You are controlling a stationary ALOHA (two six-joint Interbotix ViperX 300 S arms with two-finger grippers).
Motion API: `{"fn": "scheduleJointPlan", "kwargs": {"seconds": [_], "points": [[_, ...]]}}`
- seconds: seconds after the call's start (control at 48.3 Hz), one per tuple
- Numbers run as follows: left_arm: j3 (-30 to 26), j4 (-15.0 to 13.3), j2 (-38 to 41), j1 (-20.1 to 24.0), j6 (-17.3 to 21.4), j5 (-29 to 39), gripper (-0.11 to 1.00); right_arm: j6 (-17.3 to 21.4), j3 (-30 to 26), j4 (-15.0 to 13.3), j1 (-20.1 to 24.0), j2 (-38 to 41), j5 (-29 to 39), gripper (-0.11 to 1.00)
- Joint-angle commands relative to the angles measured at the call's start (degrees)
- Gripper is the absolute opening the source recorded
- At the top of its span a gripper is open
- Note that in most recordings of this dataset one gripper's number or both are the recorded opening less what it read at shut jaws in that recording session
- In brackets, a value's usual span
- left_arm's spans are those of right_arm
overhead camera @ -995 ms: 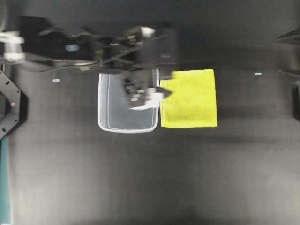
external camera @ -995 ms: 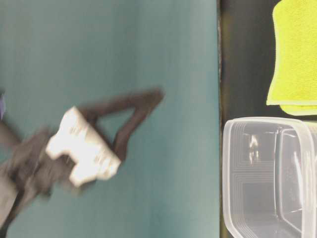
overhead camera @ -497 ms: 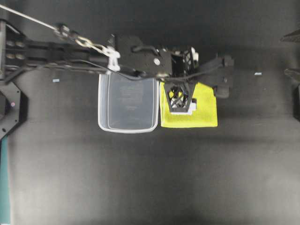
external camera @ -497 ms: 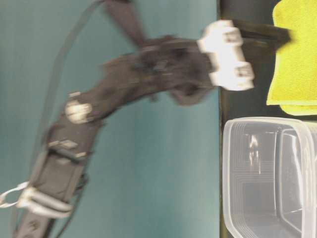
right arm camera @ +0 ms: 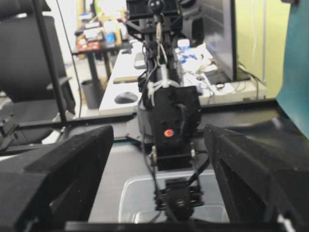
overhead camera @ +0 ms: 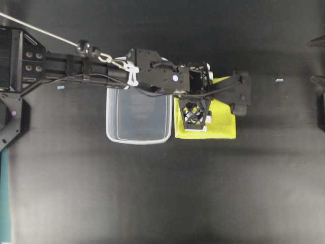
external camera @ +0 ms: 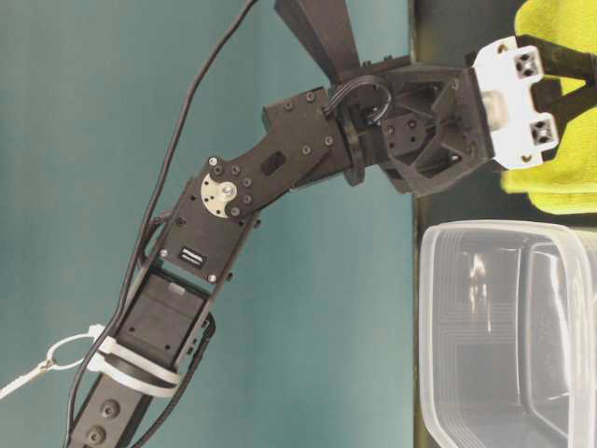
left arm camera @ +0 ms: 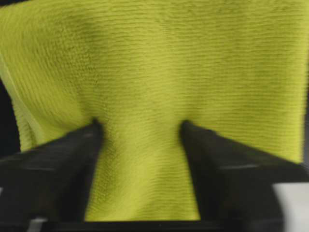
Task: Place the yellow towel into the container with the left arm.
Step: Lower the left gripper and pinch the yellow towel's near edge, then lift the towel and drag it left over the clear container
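Note:
The yellow towel (overhead camera: 223,124) lies flat on the black table, right beside the clear container (overhead camera: 138,141). My left gripper (overhead camera: 195,119) points straight down onto the towel's left half. In the left wrist view both fingers (left arm camera: 63,154) press into the towel (left arm camera: 154,58), and a strip of cloth puckers between them. The left gripper (left arm camera: 140,128) is half closed, with a gap still between the jaws. From table level the left gripper (external camera: 574,79) digs into the towel (external camera: 560,187) above the empty container (external camera: 424,280). My right gripper (right arm camera: 158,135) stands open and empty at the right edge.
The left arm (overhead camera: 76,66) stretches from the left side across the container's far rim. The right gripper's tips (overhead camera: 319,60) sit at the table's right edge. A teal wall (external camera: 187,93) backs the table. Behind the left arm (right arm camera: 169,121) is a desk with monitors.
The left arm swung from over the container to the towel and came down onto it. Its jaws narrowed from wide open, bunching cloth between them. The right arm stayed put.

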Motion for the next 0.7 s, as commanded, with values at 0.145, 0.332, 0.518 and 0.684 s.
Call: {"fn": "scheduleJointPlan", "kwargs": {"seconds": [0.145, 0.332, 0.518, 0.684], "points": [[-0.5, 0.2, -3.4, -1.1, 0.4, 0.5, 0.09, -0.3, -1.1, 0.2, -0.1, -0.5, 0.3, 0.73], [-0.8, 0.2, -13.0, -1.2, 0.4, 4.0, 0.07, -0.2, -1.0, 0.2, -0.1, -0.6, 0.4, 0.73], [1.1, 0.2, -24.2, -1.2, 0.3, 11.7, 0.07, -0.2, -1.0, 0.1, -0.1, -0.6, 0.4, 0.73], [7.7, 0.3, -32.4, -1.2, 0.3, 19.1, 0.07, -0.2, -0.9, 0.1, -0.1, -0.6, 0.4, 0.73]]}}
